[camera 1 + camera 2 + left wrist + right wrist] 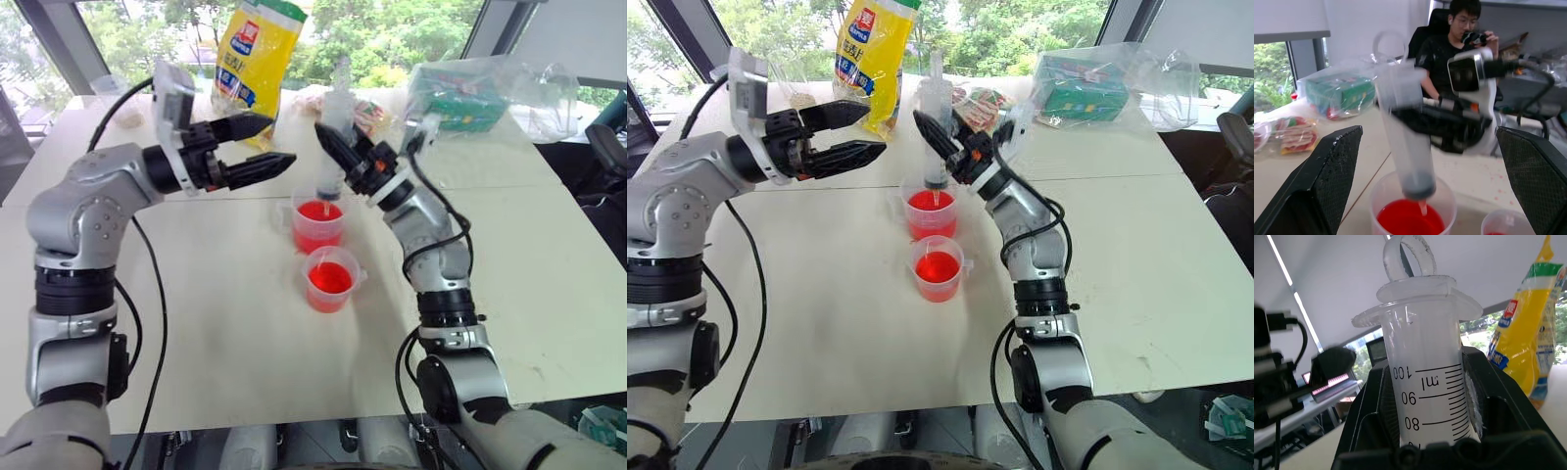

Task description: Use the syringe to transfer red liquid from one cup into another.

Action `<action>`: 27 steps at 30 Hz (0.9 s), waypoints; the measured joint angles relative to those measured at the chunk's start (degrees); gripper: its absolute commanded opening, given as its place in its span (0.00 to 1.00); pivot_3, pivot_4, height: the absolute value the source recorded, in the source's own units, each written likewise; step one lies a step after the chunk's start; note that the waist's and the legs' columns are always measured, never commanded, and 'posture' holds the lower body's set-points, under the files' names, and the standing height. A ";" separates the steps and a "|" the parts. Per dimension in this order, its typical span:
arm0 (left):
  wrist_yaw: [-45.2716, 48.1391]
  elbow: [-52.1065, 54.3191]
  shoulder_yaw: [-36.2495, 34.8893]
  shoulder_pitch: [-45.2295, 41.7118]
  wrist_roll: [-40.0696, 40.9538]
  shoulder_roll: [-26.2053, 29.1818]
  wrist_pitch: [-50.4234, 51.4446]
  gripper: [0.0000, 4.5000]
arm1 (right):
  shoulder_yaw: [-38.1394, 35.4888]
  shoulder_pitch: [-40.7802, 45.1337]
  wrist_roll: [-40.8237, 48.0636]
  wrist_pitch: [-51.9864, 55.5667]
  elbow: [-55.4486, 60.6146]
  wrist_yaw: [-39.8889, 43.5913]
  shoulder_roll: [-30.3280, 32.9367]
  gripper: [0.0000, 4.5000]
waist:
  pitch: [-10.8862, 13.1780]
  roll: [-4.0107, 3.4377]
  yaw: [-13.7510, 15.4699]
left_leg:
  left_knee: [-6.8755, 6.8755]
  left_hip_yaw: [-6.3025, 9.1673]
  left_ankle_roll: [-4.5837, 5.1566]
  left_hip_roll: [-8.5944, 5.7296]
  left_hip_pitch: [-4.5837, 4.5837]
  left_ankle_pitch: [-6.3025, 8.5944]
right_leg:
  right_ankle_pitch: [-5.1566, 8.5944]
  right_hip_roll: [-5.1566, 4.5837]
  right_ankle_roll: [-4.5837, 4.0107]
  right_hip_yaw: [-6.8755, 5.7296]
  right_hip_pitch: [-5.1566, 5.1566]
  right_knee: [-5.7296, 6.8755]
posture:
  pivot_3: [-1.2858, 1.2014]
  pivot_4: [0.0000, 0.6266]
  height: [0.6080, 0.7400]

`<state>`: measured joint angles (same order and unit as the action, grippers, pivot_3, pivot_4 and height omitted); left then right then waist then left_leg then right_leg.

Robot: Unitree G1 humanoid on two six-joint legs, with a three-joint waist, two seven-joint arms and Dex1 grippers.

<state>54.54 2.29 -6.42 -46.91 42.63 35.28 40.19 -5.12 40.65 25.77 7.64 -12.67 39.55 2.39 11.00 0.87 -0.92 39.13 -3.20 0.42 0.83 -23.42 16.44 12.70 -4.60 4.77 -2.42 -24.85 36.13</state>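
Observation:
The syringe (336, 117) stands upright in my right gripper (329, 147), which is shut on its clear barrel (1427, 382). Its plunger is pushed fully in, and the nozzle hangs just over the red liquid (1410, 218) in the far cup (318, 223). A second cup (330, 279), closer to me, also holds red liquid. My left gripper (280, 139) hovers open to the left of the syringe at barrel height, pointing at it without touching. Its black fingers (1322, 181) stand wide on either side of the syringe in the left wrist view.
At the back of the white table (216, 323) are a yellow bag (257, 54), snack packets (370, 113) and a green box in a clear bag (460, 93). A seated person (1459, 44) holding a camera faces the table from beyond my right arm.

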 measured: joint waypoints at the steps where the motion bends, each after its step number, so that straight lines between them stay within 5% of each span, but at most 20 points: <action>1: -0.09 -0.01 0.00 -0.49 0.12 -0.37 0.29 1.00 | 0.46 -0.51 -0.35 -0.75 -0.22 0.19 -0.05 0.31 | 0.00 0.00 -0.01 | 0.00 0.00 -0.01 0.00 0.00 -0.01 | 0.00 0.00 0.00 0.00 0.00 0.00 | 0.52 0.24 1.00; 27: 0.20 -2.11 5.27 -1.86 -2.46 -7.84 0.87 1.00 | 5.95 -4.77 -7.12 -11.88 -3.57 2.47 1.19 0.31 | 0.00 0.00 -0.01 | 0.01 0.01 -0.04 0.00 0.06 -0.03 | 0.00 0.01 0.00 0.01 0.02 0.04 | 0.52 0.24 1.00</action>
<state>54.74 0.18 -1.14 -48.77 40.16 27.44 41.06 0.83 35.88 18.66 -4.24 -16.24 42.02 3.58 11.00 0.87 -0.92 39.14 -3.19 0.38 0.83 -23.37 16.42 12.70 -4.59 4.77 -2.41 -24.82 36.17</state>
